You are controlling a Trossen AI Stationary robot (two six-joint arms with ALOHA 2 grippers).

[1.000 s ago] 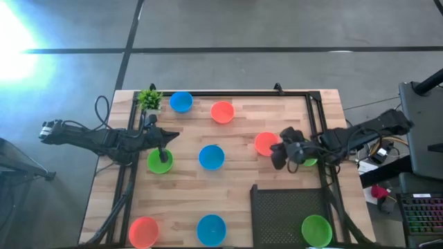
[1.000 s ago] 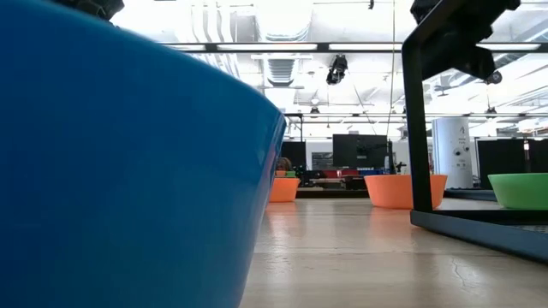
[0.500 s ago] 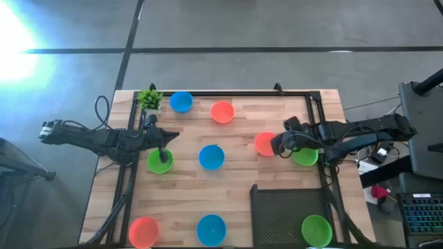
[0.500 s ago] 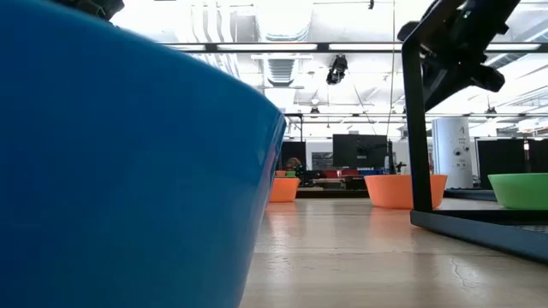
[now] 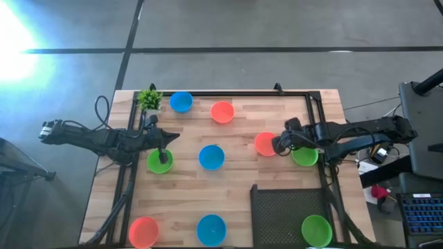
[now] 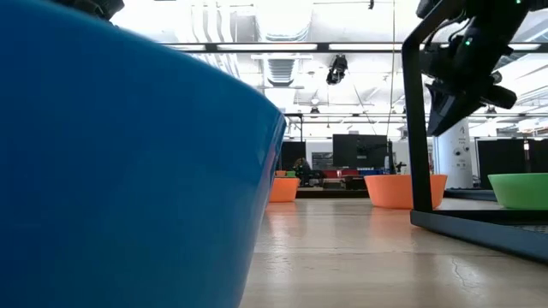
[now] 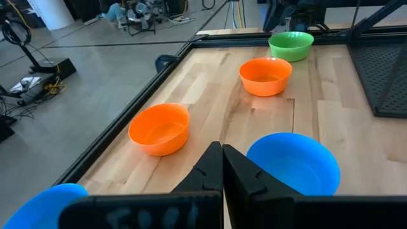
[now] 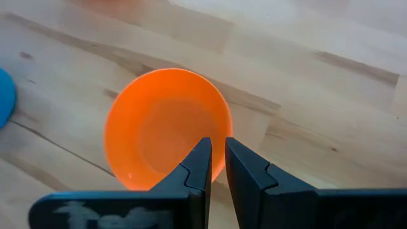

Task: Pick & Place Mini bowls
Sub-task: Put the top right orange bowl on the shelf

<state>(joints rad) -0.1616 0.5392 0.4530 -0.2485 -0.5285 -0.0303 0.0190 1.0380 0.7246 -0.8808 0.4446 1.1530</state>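
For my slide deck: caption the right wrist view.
Right gripper, fingers narrowly apart, poised above the near rim of an orange mini bowl on the wooden table.

Robotics lab in open industrial hall | wooden worktable (image 5: 242, 166) on bare grey concrete floor (image 5: 277, 62) | beyond the table: exposed ceiling ducts (image 6: 282, 34), strip lights, dark monitor (image 6: 360, 151) | beside the table: loose cables (image 7: 28, 83), equipment cart with keyboard (image 5: 421, 214) | black mesh rack (image 5: 287, 214) on the table
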